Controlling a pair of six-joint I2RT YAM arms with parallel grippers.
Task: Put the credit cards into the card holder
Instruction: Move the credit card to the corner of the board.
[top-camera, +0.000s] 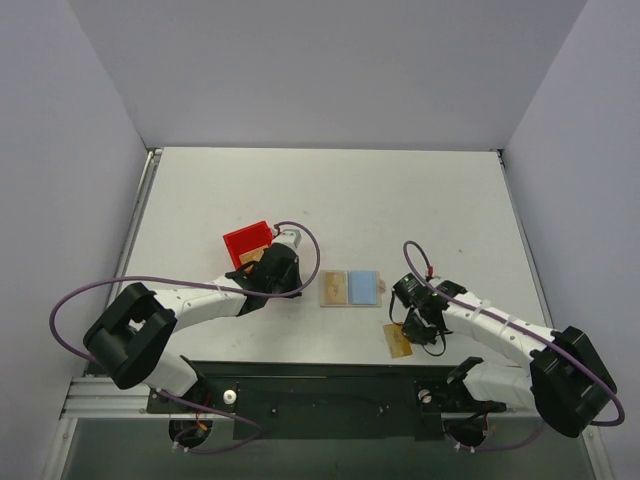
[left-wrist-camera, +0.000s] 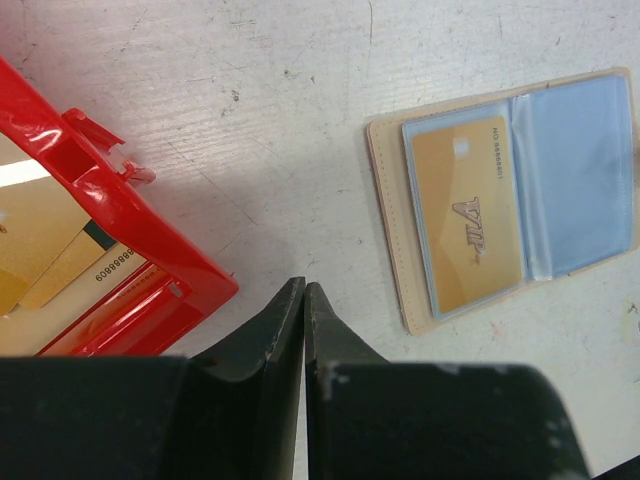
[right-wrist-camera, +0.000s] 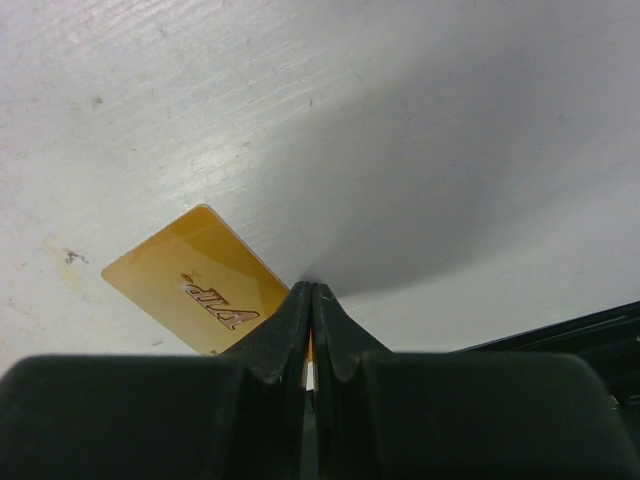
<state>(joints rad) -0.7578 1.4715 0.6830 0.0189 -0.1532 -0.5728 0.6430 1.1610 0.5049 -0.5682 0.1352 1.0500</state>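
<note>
The card holder (top-camera: 365, 287) lies open on the table between the arms, and its light blue lining (left-wrist-camera: 580, 170) faces up. One gold credit card (left-wrist-camera: 465, 215) sits inside its left pocket. My left gripper (top-camera: 290, 268) is low over the table between the red bin and the holder. Its tips (left-wrist-camera: 303, 285) are shut with nothing between them. My right gripper (top-camera: 405, 325) hovers near the table's front edge, shut (right-wrist-camera: 312, 287) on the edge of another gold credit card (right-wrist-camera: 195, 280) (top-camera: 397, 343), which sticks out to its left.
A red plastic bin (top-camera: 247, 243) stands just left of my left gripper, its rim (left-wrist-camera: 110, 200) close to the fingers. More gold cards (left-wrist-camera: 40, 240) lie inside it. The black base rail (top-camera: 320, 385) runs along the near edge, beneath the held card.
</note>
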